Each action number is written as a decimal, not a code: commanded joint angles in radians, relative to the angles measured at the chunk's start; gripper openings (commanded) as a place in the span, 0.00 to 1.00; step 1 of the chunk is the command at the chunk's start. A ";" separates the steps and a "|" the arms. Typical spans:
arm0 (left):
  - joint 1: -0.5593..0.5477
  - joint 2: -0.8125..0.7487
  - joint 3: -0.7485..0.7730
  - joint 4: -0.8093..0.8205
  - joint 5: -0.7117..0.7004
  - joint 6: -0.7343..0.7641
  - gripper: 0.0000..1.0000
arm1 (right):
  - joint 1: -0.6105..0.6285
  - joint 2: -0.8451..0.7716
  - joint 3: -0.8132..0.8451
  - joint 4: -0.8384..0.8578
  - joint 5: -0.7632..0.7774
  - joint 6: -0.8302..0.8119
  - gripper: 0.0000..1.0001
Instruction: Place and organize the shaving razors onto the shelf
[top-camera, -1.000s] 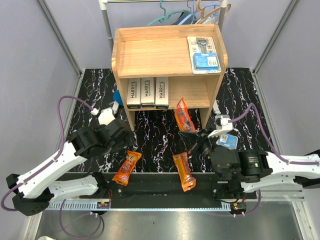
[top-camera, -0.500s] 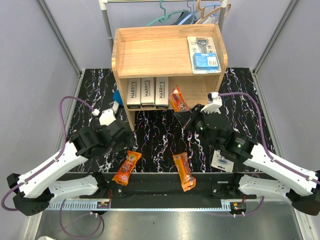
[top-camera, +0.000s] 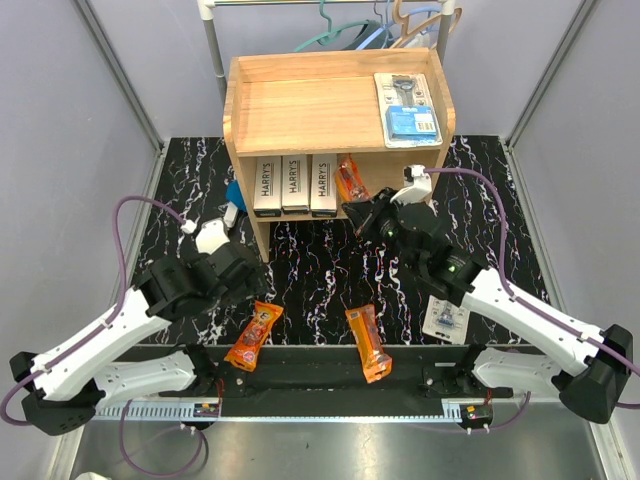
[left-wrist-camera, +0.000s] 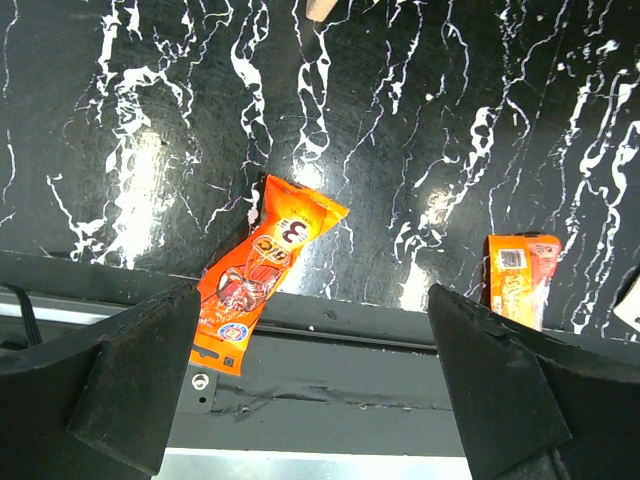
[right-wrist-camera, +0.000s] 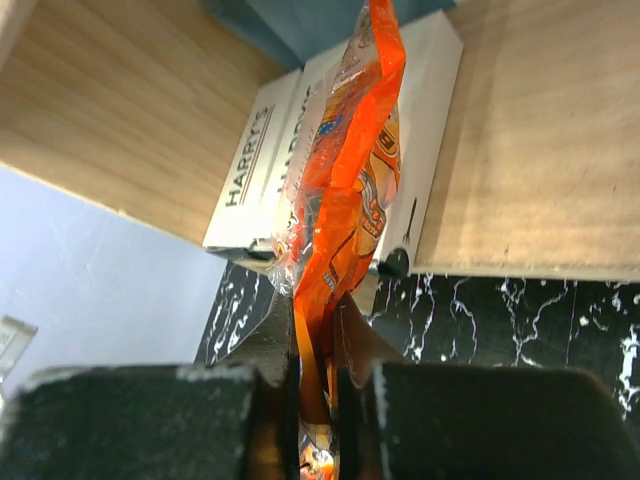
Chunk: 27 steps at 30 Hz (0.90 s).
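Observation:
My right gripper (top-camera: 362, 212) is shut on an orange packet (top-camera: 350, 180) and holds it upright at the front of the wooden shelf's (top-camera: 300, 100) lower tier, just right of three HARRY'S boxes (top-camera: 295, 185). In the right wrist view the packet (right-wrist-camera: 345, 200) rises from between the fingers of the right gripper (right-wrist-camera: 320, 330), in front of the boxes (right-wrist-camera: 250, 170). My left gripper (top-camera: 238, 275) hangs open above a second orange packet (top-camera: 253, 335); in its wrist view that packet (left-wrist-camera: 262, 280) lies ahead of the left gripper (left-wrist-camera: 315, 400). A third orange packet (top-camera: 367, 343) lies near the front edge. One blister pack (top-camera: 407, 108) sits on the top tier.
Another blister pack (top-camera: 447, 318) lies on the black marbled table (top-camera: 310, 270) under my right arm. A metal clothes rail with hangers (top-camera: 370, 35) stands behind the shelf. A blue object (top-camera: 234, 192) shows at the shelf's left side. Grey walls enclose the table.
My right arm has carried the orange packet from just in front of the shelf to its lower tier, uncovering the blister pack on the table. The left arm has barely shifted.

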 joint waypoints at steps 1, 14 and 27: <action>0.002 -0.037 -0.016 0.023 -0.003 0.007 0.99 | -0.025 0.017 0.023 0.092 0.035 -0.035 0.02; 0.002 -0.021 -0.016 0.035 0.008 0.021 0.99 | -0.065 0.103 0.020 0.109 0.126 0.026 0.04; 0.002 -0.033 -0.018 0.040 0.008 0.028 0.99 | -0.092 0.254 0.085 0.108 0.030 0.049 0.10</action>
